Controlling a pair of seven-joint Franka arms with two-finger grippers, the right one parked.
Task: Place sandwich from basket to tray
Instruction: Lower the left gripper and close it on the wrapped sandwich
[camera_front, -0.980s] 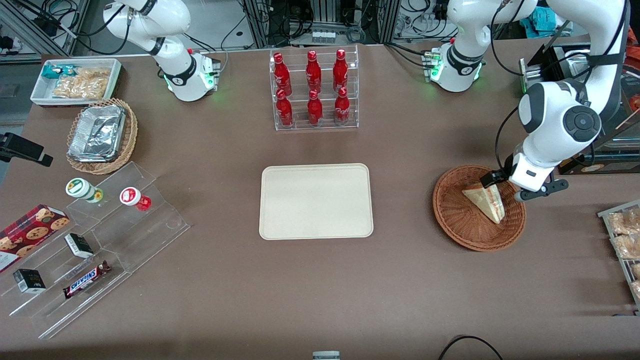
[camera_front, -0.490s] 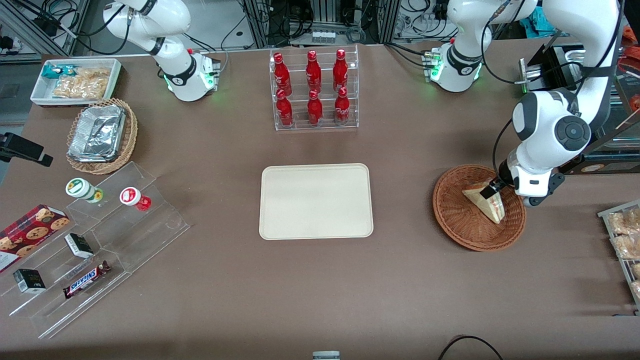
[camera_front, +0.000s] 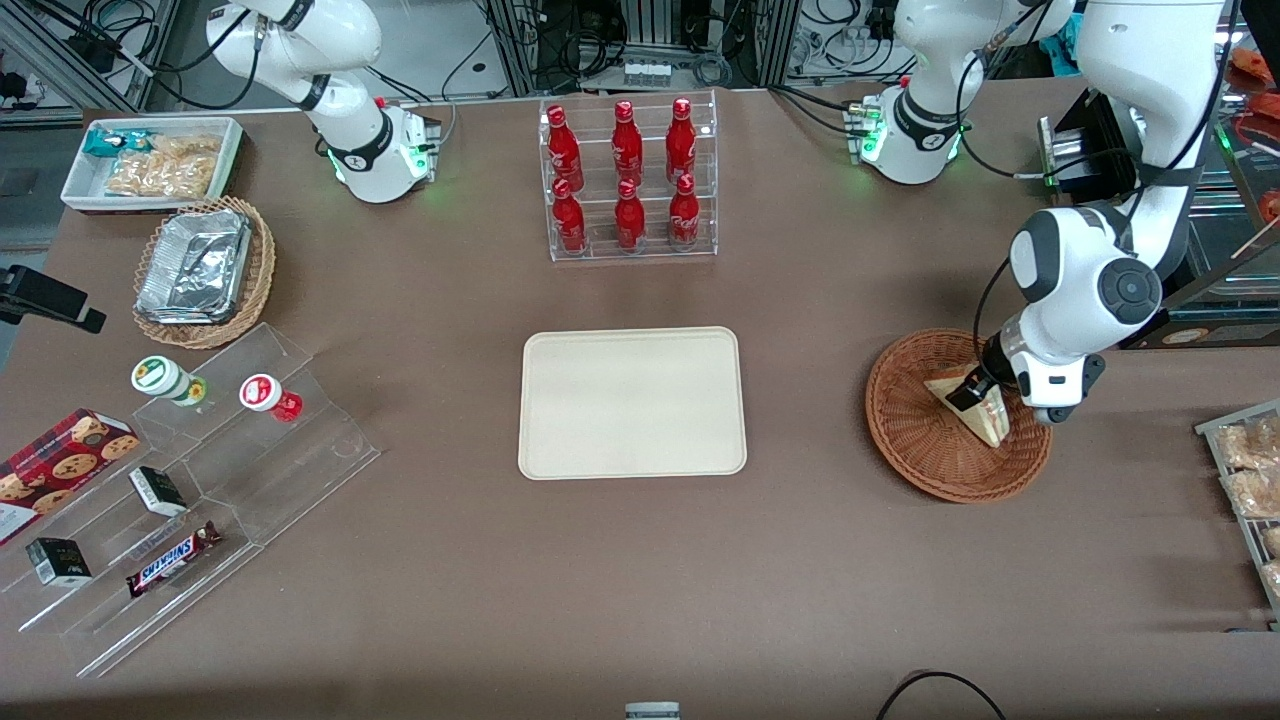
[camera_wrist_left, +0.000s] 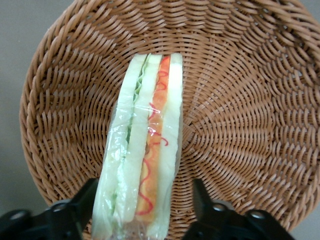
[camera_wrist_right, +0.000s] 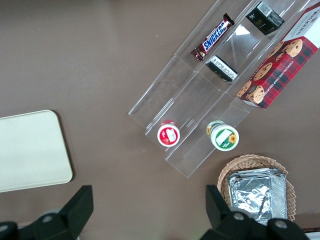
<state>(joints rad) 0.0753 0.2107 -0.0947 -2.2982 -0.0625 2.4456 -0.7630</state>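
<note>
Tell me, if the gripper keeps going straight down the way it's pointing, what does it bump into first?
Most likely the sandwich. The gripper is open, a finger on each side of the wedge, so its palm would probably press onto the sandwich top before the fingertips reach the basket weave below. Depth is hard to judge.

Rough woven wicker basket; sandwich in glossy clear film; gripper above it, matt black plastic fingers.

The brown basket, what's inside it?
Inside the basket lies one wrapped sandwich, its red and green filling showing. The tool is open, one finger on each side of it. The wicker directly under the sandwich is covered.
</note>
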